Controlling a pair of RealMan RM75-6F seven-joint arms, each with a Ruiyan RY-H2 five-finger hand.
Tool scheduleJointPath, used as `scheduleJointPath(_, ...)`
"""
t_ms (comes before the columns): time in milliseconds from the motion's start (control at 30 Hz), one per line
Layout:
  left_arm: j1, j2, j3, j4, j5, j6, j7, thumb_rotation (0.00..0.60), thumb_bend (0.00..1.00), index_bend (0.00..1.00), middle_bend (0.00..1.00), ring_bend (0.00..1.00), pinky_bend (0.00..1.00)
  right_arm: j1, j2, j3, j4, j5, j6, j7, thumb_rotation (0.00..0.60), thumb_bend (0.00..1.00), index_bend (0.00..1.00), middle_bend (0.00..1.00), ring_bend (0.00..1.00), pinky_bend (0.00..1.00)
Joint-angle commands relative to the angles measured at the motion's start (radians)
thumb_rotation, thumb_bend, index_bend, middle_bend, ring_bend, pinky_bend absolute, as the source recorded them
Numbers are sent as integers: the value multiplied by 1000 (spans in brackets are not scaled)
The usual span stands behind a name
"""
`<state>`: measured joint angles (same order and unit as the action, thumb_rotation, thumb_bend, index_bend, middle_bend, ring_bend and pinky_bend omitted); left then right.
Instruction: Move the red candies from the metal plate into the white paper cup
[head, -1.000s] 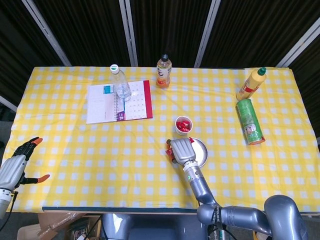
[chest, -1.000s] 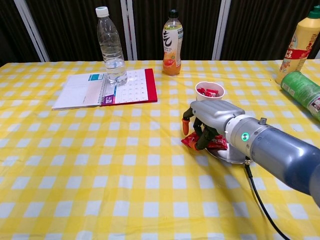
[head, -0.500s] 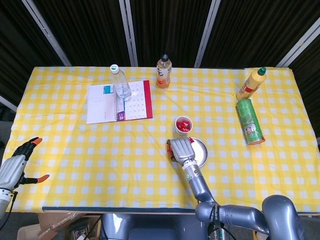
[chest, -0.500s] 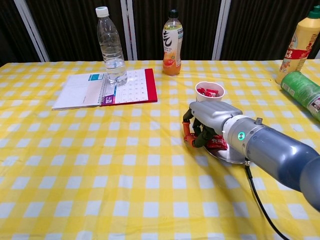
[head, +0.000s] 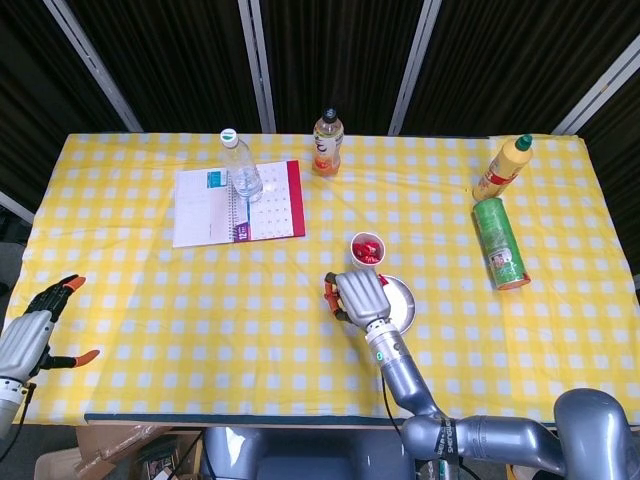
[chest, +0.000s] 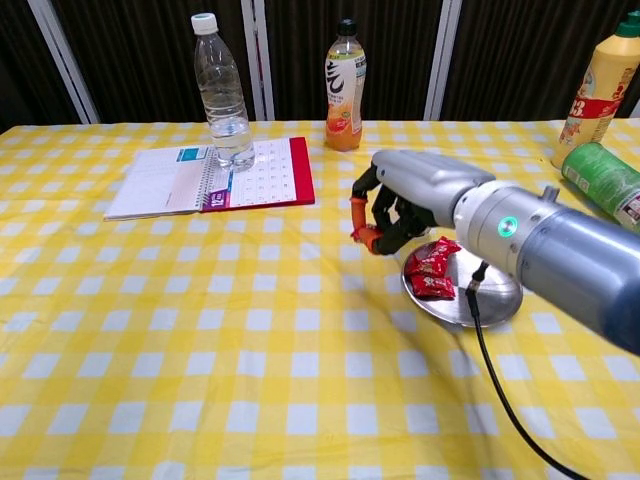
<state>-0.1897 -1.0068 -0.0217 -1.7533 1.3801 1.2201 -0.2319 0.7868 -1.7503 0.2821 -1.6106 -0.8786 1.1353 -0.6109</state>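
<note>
My right hand (chest: 392, 205) hovers with curled fingers just left of the metal plate (chest: 492, 292), lifted off the cloth. A small red piece, seemingly a candy (chest: 366, 237), shows pinched at its lower fingertips. Two or three red candies (chest: 431, 272) lie on the plate's left side. In the head view the right hand (head: 357, 294) sits just below the white paper cup (head: 367, 249), which has red candies inside; the plate (head: 404, 302) is to its right. The chest view hides the cup behind the hand. My left hand (head: 32, 336) hangs with fingers spread off the table's near-left corner.
At the back stand a water bottle (head: 240, 168) on a notebook (head: 238, 203) and an orange drink bottle (head: 327, 143). A yellow sauce bottle (head: 503, 167) and a lying green can (head: 498, 243) are at the right. A black cable (chest: 490, 360) trails from the right arm.
My right hand rose from the plate's left edge and shifted up and left, towards the cup. The candies it covered now show on the plate. The left hand stayed still.
</note>
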Motion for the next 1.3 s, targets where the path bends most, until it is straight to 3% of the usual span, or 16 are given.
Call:
scheduleJointPath(33,0,-1,-1,-2,-1,1,4,600,39,0,0,0,0,3,33,38,-33,7,19,-3,600,562,571,750,900,1000)
scheduleJointPath(300,-2,-2,-3,-7,-12,-2,17,600,40,0,0,0,0,50,71,126,16,71,5,-19,600,561,571,750,900,1000)
scheduleJointPath(467,-6,-2,-5,-10,-24,-13,18,600,40,0,0,0,0,79,71,151,88,119,-27,-16,600,562,571,750,900,1000)
scheduleJointPath(767,-8,1,-5,-12,-26,-20,14,600,39,0,0,0,0,94,49,130,208,170,-75,12,600,561,567,750,899,1000)
scheduleJointPath(933,-5,1,-5,-10,-26,-16,14,600,39,0,0,0,0,97,36,119,247,184,-80,21,600,541,490,750,900,1000)
scheduleJointPath(1133,-5,1,-4,-7,-23,-16,9,600,39,0,0,0,0,91,41,107,236,174,-60,28,600,473,378,750,900,1000)
scheduleJointPath(1300,-4,0,-3,-5,-20,-15,8,600,39,0,0,0,0,79,61,97,190,155,-33,29,600,462,370,750,900,1000)
